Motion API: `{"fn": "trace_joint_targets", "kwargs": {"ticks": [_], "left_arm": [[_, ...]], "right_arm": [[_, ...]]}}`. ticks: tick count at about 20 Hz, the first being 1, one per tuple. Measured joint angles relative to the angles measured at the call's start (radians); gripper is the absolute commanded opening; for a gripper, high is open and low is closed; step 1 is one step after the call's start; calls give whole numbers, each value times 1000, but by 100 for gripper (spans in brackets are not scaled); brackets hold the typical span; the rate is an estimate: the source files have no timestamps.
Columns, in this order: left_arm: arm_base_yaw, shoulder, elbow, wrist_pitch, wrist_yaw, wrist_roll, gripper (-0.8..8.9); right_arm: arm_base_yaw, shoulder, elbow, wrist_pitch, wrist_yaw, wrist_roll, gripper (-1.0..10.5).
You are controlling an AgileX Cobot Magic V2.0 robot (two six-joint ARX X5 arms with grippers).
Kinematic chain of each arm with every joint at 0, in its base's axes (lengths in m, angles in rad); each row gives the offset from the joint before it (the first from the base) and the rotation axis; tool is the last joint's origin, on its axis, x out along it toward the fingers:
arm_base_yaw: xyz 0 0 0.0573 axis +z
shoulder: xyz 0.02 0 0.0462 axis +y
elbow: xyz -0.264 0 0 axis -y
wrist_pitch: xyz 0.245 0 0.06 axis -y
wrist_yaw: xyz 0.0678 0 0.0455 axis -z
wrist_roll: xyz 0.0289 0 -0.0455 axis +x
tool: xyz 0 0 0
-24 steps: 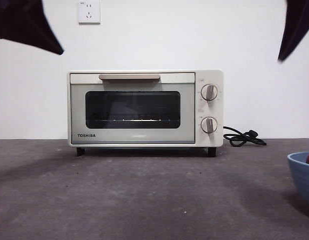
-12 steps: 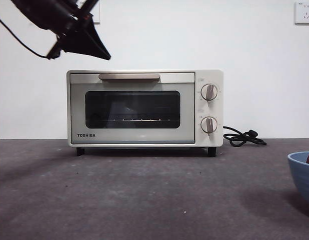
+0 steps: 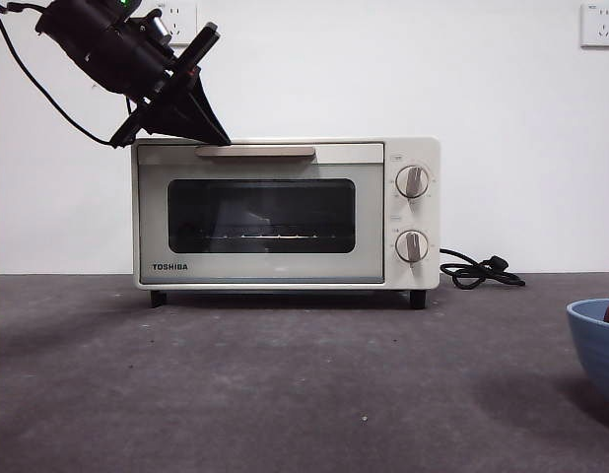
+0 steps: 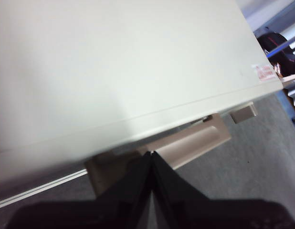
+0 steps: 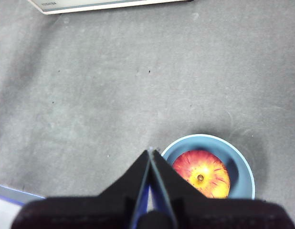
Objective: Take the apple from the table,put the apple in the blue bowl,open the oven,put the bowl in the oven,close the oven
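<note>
The cream-white TOSHIBA oven (image 3: 285, 212) stands at the back of the table (image 3: 285, 394) with its dark glass door closed. My left gripper (image 3: 218, 136) hangs shut just above the oven's top left corner, at the left end of the beige bar handle (image 3: 255, 151). In the left wrist view the shut left gripper (image 4: 151, 152) points at that handle (image 4: 185, 145) below the oven's top edge (image 4: 114, 67). The red-yellow apple (image 5: 201, 173) lies inside the blue bowl (image 5: 243, 164). My right gripper (image 5: 150, 150) hovers shut high above the table beside the bowl. The bowl (image 3: 595, 345) shows at the front view's right edge.
A black cord (image 3: 477, 271) lies coiled to the right of the oven. Two round knobs (image 3: 412, 182) sit on the oven's right panel. White wall sockets (image 3: 600, 25) are on the wall behind. A blue-white edge (image 5: 9, 195) shows in the right wrist view.
My left gripper has come down and to the right from the upper left, reaching the oven's top left corner. The right arm's tip has left the front view's upper right.
</note>
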Motion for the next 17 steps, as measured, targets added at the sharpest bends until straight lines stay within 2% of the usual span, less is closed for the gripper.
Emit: {"fn": "trace_joint_targets", "kwargs": {"ticks": [5, 13, 17], "left_arm": [[-4, -2, 19, -73, -24, 4, -6], [-43, -33, 29, -332, -103, 150, -6], [-63, -66, -30, -355, -116, 204, -6]], "right_arm": [[0, 0, 0, 0, 0, 0, -11], [0, 0, 0, 0, 0, 0, -11], [0, 0, 0, 0, 0, 0, -11]]}}
